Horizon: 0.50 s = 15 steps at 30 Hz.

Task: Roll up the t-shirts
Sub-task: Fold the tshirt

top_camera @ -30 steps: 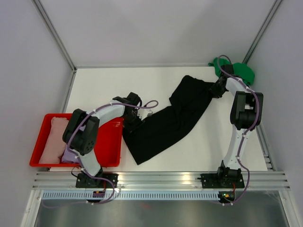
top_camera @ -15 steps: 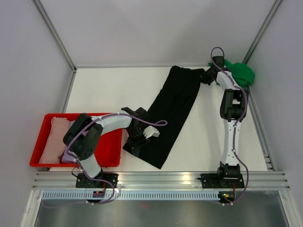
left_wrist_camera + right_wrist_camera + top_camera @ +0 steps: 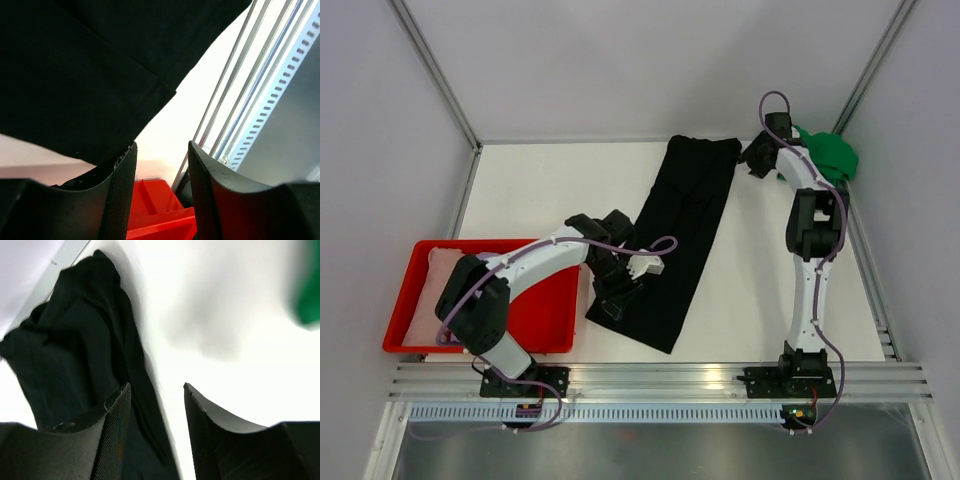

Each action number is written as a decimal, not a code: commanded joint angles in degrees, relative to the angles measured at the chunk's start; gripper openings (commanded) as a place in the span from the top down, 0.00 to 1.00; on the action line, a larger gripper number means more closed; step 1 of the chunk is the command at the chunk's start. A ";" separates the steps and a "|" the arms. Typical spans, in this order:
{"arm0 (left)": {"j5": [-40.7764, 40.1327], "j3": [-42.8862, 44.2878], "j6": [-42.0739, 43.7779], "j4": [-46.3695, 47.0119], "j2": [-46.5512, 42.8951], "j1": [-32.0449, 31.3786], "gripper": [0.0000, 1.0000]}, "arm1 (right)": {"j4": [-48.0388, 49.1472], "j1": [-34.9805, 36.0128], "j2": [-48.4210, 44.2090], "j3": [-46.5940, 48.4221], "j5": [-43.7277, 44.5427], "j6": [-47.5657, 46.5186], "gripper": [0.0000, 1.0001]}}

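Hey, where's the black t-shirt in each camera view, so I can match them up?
Top external: the black t-shirt is a long strip slanting down the middle of the table.
Left wrist: it fills the upper left.
Right wrist: it lies bunched along the left side.
Shared landmark: the white table, bare beside the shirt in all three views.

3 tees visible: 1 black tee [image 3: 690, 220] ctr, 1 green tee [image 3: 830, 152] at 2 o'clock, 1 pink tee [image 3: 422, 300] at 9 o'clock. 1 red tray [image 3: 545, 315]. 2 arms: left arm [image 3: 535, 255], right arm [image 3: 810, 250].
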 commanded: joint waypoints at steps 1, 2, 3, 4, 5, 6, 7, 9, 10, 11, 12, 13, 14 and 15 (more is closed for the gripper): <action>-2.55 2.13 -1.25 0.31 -1.02 0.83 0.49 | -2.12 -0.79 -14.76 -6.46 5.92 -6.96 0.47; -3.79 1.96 -1.78 0.92 -0.84 1.44 0.49 | -2.13 -0.52 -20.18 -9.71 5.92 -7.58 0.46; -5.63 1.87 -3.00 2.32 -0.84 1.88 0.49 | -1.95 0.26 -23.19 -17.57 5.57 -8.28 0.46; -6.34 1.96 -3.53 2.94 -1.10 2.49 0.49 | -1.60 0.53 -26.26 -22.26 5.48 -8.46 0.46; -6.87 2.04 -4.06 3.38 -1.45 3.89 0.49 | -1.16 2.45 -32.39 -31.88 5.39 -8.46 0.47; -7.31 2.31 -5.11 3.74 -1.63 4.86 0.49 | 0.06 3.60 -35.41 -36.59 5.22 -8.55 0.46; -8.27 2.83 -5.38 4.18 -1.89 5.57 0.49 | 0.59 6.31 -38.39 -41.16 5.13 -8.12 0.47; -9.42 3.36 -6.34 4.70 -2.60 7.42 0.48 | 1.21 9.40 -45.70 -52.38 4.95 -7.24 0.47; -10.12 3.71 -6.61 4.88 -2.60 7.86 0.49 | 1.13 12.81 -47.63 -55.50 5.04 -5.58 0.47; -10.30 3.71 -6.79 5.41 -2.69 8.30 0.49 | 1.21 14.58 -51.13 -58.23 4.95 -4.78 0.47; -10.48 3.71 -7.31 5.85 -2.86 8.30 0.49 | 1.21 16.60 -52.56 -62.69 4.86 -3.81 0.47; -10.48 3.11 -7.58 6.37 -3.12 8.30 0.49 | 1.30 20.97 -53.79 -64.74 5.04 -1.89 0.47; -10.22 2.66 -7.84 7.16 -3.30 8.30 0.49 | 1.48 23.10 -55.89 -66.50 5.39 -0.74 0.48; -10.04 2.22 -8.11 7.52 -4.09 8.30 0.49 | 1.83 25.39 -56.61 -69.65 5.56 0.58 0.48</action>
